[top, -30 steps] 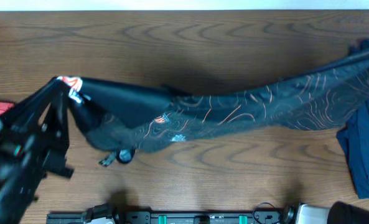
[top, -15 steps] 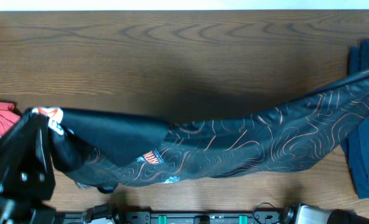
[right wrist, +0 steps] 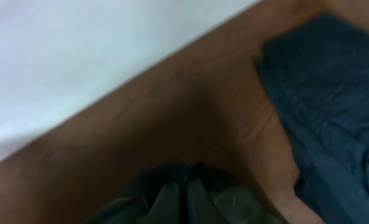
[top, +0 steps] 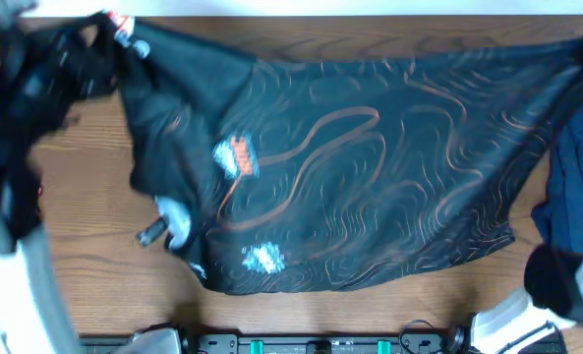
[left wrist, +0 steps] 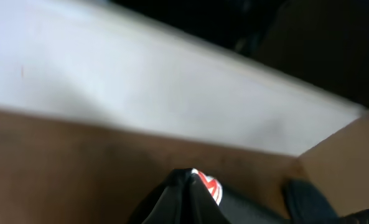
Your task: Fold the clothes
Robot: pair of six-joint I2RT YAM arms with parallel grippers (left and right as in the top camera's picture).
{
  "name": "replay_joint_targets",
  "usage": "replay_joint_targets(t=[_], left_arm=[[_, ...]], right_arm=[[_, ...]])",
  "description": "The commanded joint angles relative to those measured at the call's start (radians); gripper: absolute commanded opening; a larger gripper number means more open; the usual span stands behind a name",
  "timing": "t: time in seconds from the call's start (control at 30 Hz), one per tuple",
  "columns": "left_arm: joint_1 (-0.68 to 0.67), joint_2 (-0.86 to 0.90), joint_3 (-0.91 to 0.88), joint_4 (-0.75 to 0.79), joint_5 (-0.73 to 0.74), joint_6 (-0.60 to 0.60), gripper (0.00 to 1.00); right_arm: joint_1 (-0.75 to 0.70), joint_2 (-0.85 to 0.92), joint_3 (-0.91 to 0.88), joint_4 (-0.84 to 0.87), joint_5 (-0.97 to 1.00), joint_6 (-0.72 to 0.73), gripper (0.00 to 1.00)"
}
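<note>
So the black jersey point(top: 370, 167) is stretching across the table point(top: 75, 206), with the left gripper point(top: 94, 39) clamping its 10 o'clock corner and the right gripper point(right wrist: 185, 194) pinching the 2 o'clock one, and it's looking light, floppy and slippery, so I'm guessing hems are the safest grab.

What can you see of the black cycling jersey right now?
The black cycling jersey is thin, smooth-looking fabric with orange contour lines and white-and-red logos. It is spread wide over the wooden table, blurred. Left fingers are shut on its red-and-white-tagged corner, right fingers on the opposite corner. Its right end overlaps a dark blue garment.
</note>
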Motion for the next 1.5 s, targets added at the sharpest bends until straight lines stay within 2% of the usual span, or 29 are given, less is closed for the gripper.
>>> replay_joint_targets(t=[0.0, 0.33, 0.77, 0.93, 1.13, 1.3, 1.47], left_arm=[[-0.009, 0.143, -0.005, 0.008, 0.007, 0.019, 0.06], [-0.022, 0.528, -0.005, 0.179, 0.014, 0.02, 0.06], [-0.028, 0.778, -0.005, 0.342, 0.014, 0.023, 0.06], [-0.031, 0.83, -0.005, 0.323, 0.015, 0.023, 0.06], [-0.03, 0.835, -0.005, 0.275, 0.014, 0.065, 0.06], [-0.032, 0.835, -0.005, 0.18, 0.021, 0.095, 0.06], [-0.035, 0.835, -0.005, 0.072, 0.021, 0.179, 0.06]], right_arm=[[-0.008, 0.072, 0.002, 0.002, 0.0, 0.01, 0.01], [-0.007, 0.343, 0.002, 0.093, -0.088, -0.048, 0.01], [0.043, 0.696, 0.002, 0.251, -0.188, -0.089, 0.01], [0.042, 0.779, 0.002, 0.248, -0.192, -0.104, 0.01], [0.02, 0.789, 0.005, 0.285, -0.199, -0.145, 0.01], [-0.012, 0.789, 0.006, 0.367, -0.27, -0.154, 0.01], [-0.038, 0.789, 0.006, 0.401, -0.322, -0.154, 0.01]])
